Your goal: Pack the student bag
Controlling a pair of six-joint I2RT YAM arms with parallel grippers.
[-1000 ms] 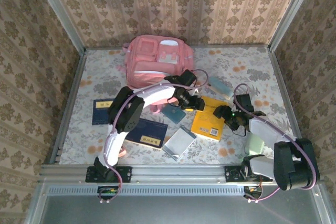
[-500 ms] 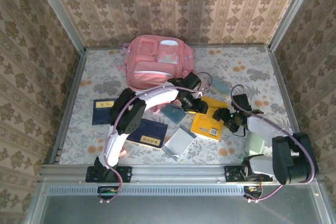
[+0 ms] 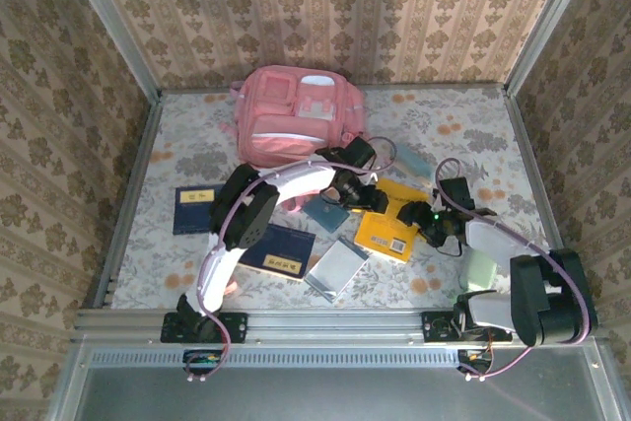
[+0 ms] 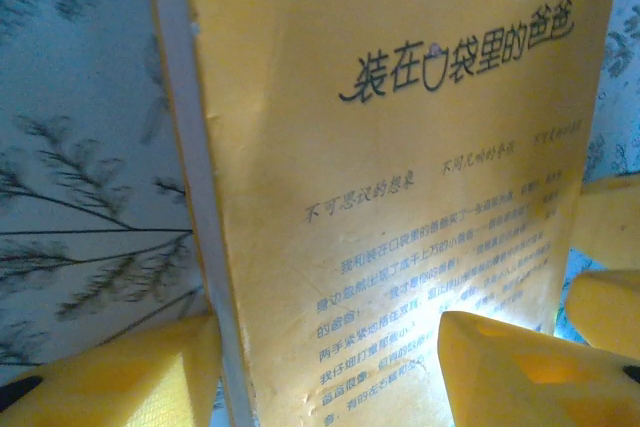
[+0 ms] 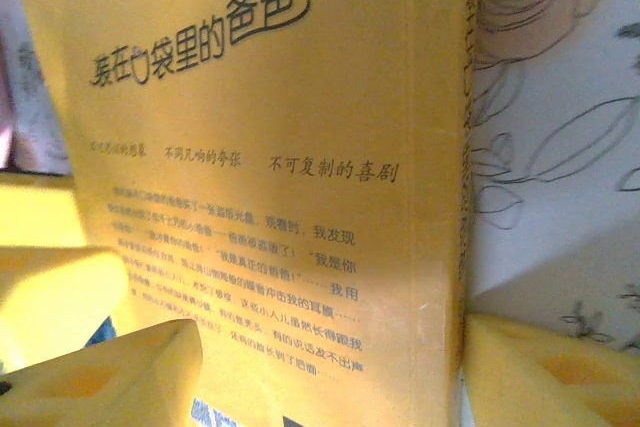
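the student bag (image 3: pixel 296 115) lies at the far middle of the table (image 3: pixel 473 135), front pockets facing up; whether its main zip is open i cannot tell from above. nearer the arms, well apart from the bag, is the yellow paperback (image 3: pixel 386 234), with both grippers at it. the left gripper (image 4: pixel 322 372) has its foam fingers (image 4: pixel 110 377) parted much wider than the book's thickness, one pad over the printed cover and one beside the page edge, not yet a pinch. the right gripper (image 5: pixel 330 377) is still closing at the spine side. a small teal book (image 3: pixel 323 212) lies just beside the left wrist, with a grey notebook (image 3: pixel 335 268) and a dark blue book (image 3: pixel 279 248) closer to the bases.

risks, as i judge them: two grips on one book can fight, so uneven pulling could twist the cover or let it slide off the soft pads. a swing toward the bag might sweep the teal book along. the bag also looks limp, and a shut or sagging mouth would jam the paperback at the rim.
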